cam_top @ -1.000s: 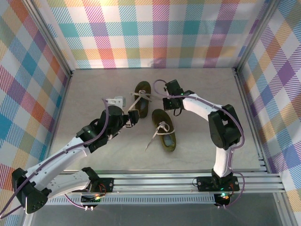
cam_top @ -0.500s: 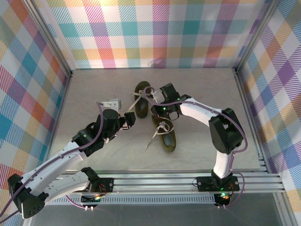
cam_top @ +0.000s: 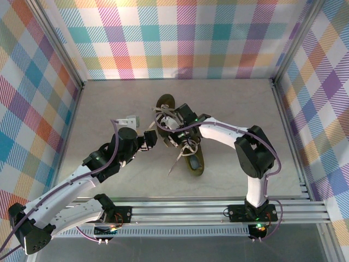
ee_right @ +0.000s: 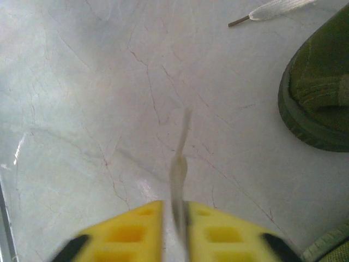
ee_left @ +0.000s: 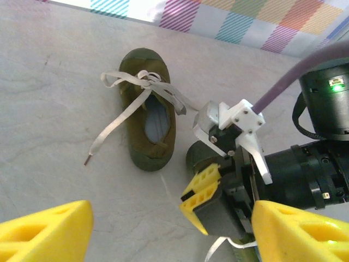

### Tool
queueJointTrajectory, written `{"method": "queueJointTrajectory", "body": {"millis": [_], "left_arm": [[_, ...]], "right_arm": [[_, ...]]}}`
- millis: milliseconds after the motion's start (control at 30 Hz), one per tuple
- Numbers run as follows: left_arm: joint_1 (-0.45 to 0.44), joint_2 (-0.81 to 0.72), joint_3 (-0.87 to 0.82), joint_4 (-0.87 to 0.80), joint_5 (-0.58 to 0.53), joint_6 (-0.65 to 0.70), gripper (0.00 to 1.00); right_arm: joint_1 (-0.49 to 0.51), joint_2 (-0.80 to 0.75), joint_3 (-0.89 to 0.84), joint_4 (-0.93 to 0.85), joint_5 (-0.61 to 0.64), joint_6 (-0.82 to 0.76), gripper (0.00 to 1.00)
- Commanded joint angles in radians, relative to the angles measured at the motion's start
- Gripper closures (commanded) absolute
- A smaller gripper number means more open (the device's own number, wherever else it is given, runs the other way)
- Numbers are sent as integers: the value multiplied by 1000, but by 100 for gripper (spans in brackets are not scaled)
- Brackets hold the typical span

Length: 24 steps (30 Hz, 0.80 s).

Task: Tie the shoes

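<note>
2 shoes [cam_top: 194, 162] on tabletop [cam_top: 240, 109]. Left claw [cam_top: 151, 139] released, spread wide. Right claw [ee_right: 174, 212] nearly closed around lace [ee_right: 183, 139]; cannot tell if gripped.

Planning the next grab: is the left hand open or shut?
Open. The left hand grips nothing: its yellow fingers sit far apart at the left wrist view's bottom corners.
</note>
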Motion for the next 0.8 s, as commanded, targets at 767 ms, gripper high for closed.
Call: {"method": "queueJointTrajectory", "body": {"millis": [767], "left_arm": [[-101, 615, 252, 149, 274, 212, 46]], "right_arm": [[-166, -390, -383, -31, 279, 806, 58]]}}
